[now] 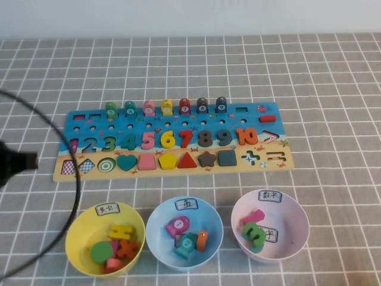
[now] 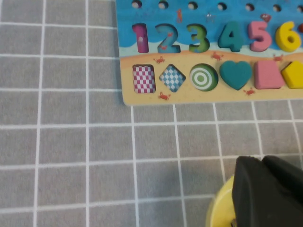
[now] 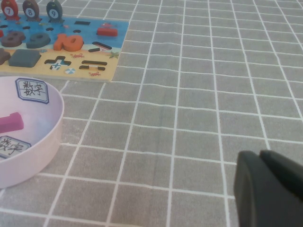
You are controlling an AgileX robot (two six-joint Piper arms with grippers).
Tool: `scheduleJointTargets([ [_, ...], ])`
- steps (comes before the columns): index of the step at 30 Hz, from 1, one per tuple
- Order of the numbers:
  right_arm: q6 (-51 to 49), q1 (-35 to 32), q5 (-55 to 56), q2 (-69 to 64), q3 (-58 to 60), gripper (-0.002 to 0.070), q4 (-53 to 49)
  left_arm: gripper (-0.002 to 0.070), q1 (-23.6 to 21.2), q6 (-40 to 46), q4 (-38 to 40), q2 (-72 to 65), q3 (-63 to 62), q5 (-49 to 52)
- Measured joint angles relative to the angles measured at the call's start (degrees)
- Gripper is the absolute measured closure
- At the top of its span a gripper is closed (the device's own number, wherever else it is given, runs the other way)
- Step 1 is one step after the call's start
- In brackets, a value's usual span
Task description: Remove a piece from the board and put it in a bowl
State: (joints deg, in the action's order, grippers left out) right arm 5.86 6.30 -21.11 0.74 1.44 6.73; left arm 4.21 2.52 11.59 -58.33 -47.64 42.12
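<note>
The board (image 1: 253, 122) lies across the middle of the table with a row of fish pieces along its far edge. The olive-green fish piece (image 1: 111, 109) stands at the left end of that row. The light blue bowl (image 1: 178, 266) sits in front of the board, between two other bowls, and holds pink and teal fish pieces. My left gripper (image 2: 262, 160) is shut and empty above the cloth, left of the board. The left arm (image 1: 16, 162) shows dark at the left edge of the high view. My right gripper (image 3: 259, 153) is shut and empty over bare cloth, right of the board.
A yellow bowl (image 1: 80, 221) with several pieces sits front left; it also shows in the left wrist view (image 2: 218, 210). A pale pink bowl (image 1: 299, 219) sits front right, and in the right wrist view (image 3: 53, 124). A black cable (image 1: 76, 179) loops over the left side.
</note>
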Motion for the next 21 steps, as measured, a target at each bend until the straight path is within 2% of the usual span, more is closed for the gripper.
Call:
scheduleJointTargets([
  [14,0.0,0.0,0.0,0.0,0.0,0.0694,0.0,0.0680,0.1,3.0,-0.6,-32.7,-30.3,11.5],
  [21,0.0,0.0,0.0,0.0,0.0,0.0694,0.0,0.0680,2.8,3.0,-0.7,-46.2,-46.7,15.7],
])
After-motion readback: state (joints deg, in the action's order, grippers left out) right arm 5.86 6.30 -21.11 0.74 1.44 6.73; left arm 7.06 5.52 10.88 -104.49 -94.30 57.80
